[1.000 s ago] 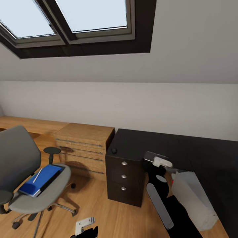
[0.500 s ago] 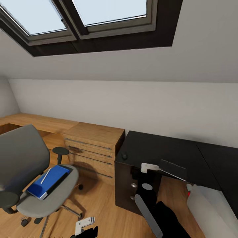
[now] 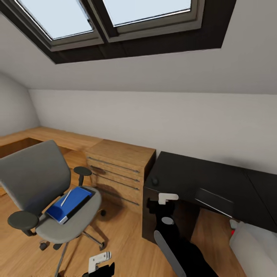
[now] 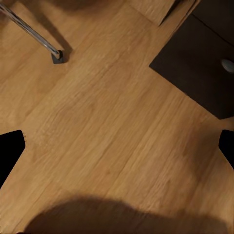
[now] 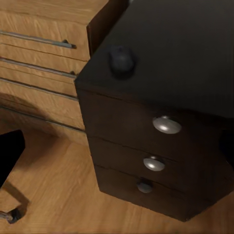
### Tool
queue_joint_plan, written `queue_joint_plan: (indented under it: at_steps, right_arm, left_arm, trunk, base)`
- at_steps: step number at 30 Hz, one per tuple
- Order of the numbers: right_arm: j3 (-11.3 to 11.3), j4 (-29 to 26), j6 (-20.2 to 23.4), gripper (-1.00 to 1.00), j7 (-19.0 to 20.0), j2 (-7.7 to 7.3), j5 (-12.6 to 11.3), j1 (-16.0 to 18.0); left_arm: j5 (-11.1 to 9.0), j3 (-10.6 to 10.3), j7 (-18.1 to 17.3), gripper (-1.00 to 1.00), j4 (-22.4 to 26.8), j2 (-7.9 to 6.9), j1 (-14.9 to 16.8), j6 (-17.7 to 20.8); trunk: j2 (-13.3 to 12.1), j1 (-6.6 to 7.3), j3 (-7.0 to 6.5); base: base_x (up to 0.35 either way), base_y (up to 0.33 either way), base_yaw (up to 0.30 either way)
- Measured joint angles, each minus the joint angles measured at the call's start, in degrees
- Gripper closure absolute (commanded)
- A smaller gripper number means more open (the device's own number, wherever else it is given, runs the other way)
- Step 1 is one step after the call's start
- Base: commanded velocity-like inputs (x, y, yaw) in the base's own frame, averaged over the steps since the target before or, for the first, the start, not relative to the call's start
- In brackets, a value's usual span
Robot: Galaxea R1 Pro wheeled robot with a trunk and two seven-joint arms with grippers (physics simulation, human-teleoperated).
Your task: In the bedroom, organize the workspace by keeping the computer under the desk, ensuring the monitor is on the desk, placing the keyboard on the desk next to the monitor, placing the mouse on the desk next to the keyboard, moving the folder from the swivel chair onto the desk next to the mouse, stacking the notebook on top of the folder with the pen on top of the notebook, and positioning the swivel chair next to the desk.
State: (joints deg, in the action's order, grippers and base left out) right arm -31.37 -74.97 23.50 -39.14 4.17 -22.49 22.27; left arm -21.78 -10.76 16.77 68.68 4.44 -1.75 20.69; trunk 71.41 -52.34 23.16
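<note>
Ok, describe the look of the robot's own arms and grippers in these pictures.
In the head view the right arm is glossy black with a long grey panel and a small grey disc near the wrist, ending in a white gripper block. The left gripper has a white bracket on a black body. Both wrist views show black finger edges.

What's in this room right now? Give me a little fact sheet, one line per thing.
swivel chair: grey, on the wooden floor, apart from the desk
folder: blue, lying on the chair seat
pen: white, lying on top of the folder
desk: black, with three drawers
mouse: small, dark, on the desk corner above the drawers
wooden dresser: beside the desk, against the wall
left gripper: low over the floor, open
right gripper: in front of the desk drawers, open
</note>
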Motion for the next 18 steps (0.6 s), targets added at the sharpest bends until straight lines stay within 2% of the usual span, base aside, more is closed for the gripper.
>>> queue_joint_plan:
  at_steps: [6, 7, 8, 13, 14, 16, 17, 18]
  right_arm:
    - [0.0, 0.4, -0.1, -1.00, 0.5, -0.02, 1.1, 0.0]
    - [0.0, 0.5, -0.1, -1.00, 0.8, 0.00, 1.4, 0.0]
    - [0.0, 0.8, -0.1, -1.00, 2.5, 0.01, 1.9, 0.1]
    - [0.2, 0.9, -0.6, -1.00, 4.1, -0.01, 3.1, 0.1]
    - [0.3, 1.0, -4.0, -1.00, 5.1, 0.10, 3.2, 0.1]
    - [0.3, 1.0, -4.9, -1.00, 5.3, 0.04, 3.2, 0.1]
    - [0.2, 1.4, -8.3, -1.00, 5.4, -0.08, 3.3, 0.1]
    - [0.1, 1.7, -8.5, -1.00, 5.4, -0.09, 3.3, 0.1]
  left_arm:
    - [0.1, -0.1, -0.2, -1.00, 0.2, 0.05, 0.0, -0.3]
    - [0.1, -0.1, -0.2, -1.00, 0.3, 0.05, 0.0, -1.1]
    - [0.0, -0.3, -0.4, -1.00, 0.3, 0.06, 0.0, -4.0]
    - [0.0, -2.1, -0.2, -1.00, 0.3, -0.03, 0.0, -6.5]
    - [0.0, -2.4, -0.2, -1.00, 0.3, -0.03, 0.0, -6.8]
    - [0.0, -2.4, -0.2, -1.00, 0.3, -0.03, 0.0, -6.8]
    - [0.0, -2.4, -0.2, -1.00, 0.3, -0.03, 0.0, -6.8]
    - [0.0, -2.4, -0.2, -1.00, 0.3, -0.03, 0.0, -6.8]
  trunk:
    - [0.0, 0.02, 0.11]
    - [0.0, 0.02, 0.11]
    - [0.0, 0.02, 0.12]
    - [0.0, 0.02, 0.12]
    - [0.0, 0.02, 0.12]
    - [0.0, 0.02, 0.12]
    - [0.0, 0.02, 0.12]
    - [0.0, 0.02, 0.12]
  base:
    - [0.270, 0.000, 0.034]
    - [0.318, 0.000, 0.003]
    - [0.318, 0.000, 0.002]
    - [0.321, 0.000, 0.001]
    - [0.321, 0.000, 0.000]
    - [0.322, 0.000, 0.000]
    - [0.322, 0.000, 0.000]
    - [0.322, 0.000, 0.000]
